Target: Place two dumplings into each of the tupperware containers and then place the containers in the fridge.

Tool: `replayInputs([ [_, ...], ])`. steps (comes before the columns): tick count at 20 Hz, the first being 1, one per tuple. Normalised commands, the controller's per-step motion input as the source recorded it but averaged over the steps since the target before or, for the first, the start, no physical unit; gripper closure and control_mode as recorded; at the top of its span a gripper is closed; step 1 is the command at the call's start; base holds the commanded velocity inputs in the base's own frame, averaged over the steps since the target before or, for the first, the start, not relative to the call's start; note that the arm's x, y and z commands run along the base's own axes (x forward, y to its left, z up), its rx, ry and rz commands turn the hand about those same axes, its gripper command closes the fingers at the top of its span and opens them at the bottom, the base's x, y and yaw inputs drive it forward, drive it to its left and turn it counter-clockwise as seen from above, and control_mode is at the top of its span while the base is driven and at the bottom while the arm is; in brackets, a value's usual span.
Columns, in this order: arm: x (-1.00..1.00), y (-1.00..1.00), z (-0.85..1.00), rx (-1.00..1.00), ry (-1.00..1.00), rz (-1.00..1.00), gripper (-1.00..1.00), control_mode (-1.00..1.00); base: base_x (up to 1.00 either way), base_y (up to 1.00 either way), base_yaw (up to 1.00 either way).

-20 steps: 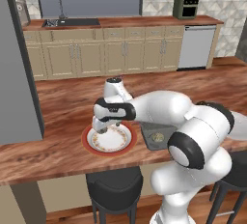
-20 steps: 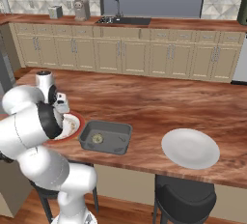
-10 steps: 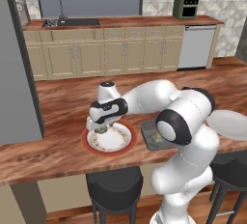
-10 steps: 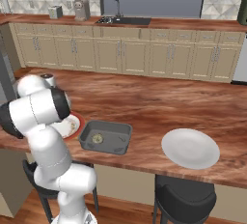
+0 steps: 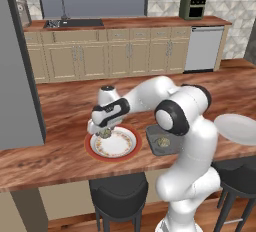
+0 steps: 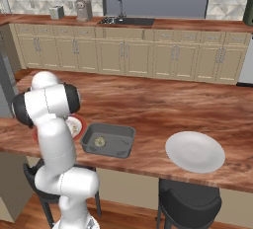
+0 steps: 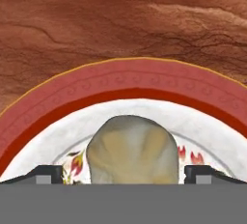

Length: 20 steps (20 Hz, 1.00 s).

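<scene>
Lowered onto red-rimmed plate (image 7: 130, 80), wide-open fingers (image 7: 49, 174) straddle dumpling (image 7: 131, 150), ungripped.

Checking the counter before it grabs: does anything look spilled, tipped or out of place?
Nothing stands out. One dumpling sits on the red-rimmed plate between the open gripper fingers; another dumpling lies in the dark container.

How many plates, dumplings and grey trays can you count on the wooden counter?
Plates: 2, the red-rimmed plate and the white plate.
Dumplings: 2, one on the red-rimmed plate, one in the tray.
Grey trays: 1.
Total: 5
</scene>
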Motion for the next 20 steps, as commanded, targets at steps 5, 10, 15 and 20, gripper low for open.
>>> replayInputs([
  [5, 0.06, 0.06, -0.41, 0.00, 0.00, 0.00, -1.00, -1.00, 0.00, 0.00, 0.00],
  [10, 0.01, 0.00, -0.06, 0.00, 0.00, 0.00, 1.00, -1.00, 0.00, 0.00, 0.00],
  [15, 0.00, -0.18, 0.49, 0.00, 0.00, 0.00, 1.00, -1.00, 0.00, 0.00, 0.00],
  [20, -0.32, -0.87, 0.81, 0.01, 0.00, -0.02, 1.00, -1.00, 0.00, 0.00, 0.00],
])
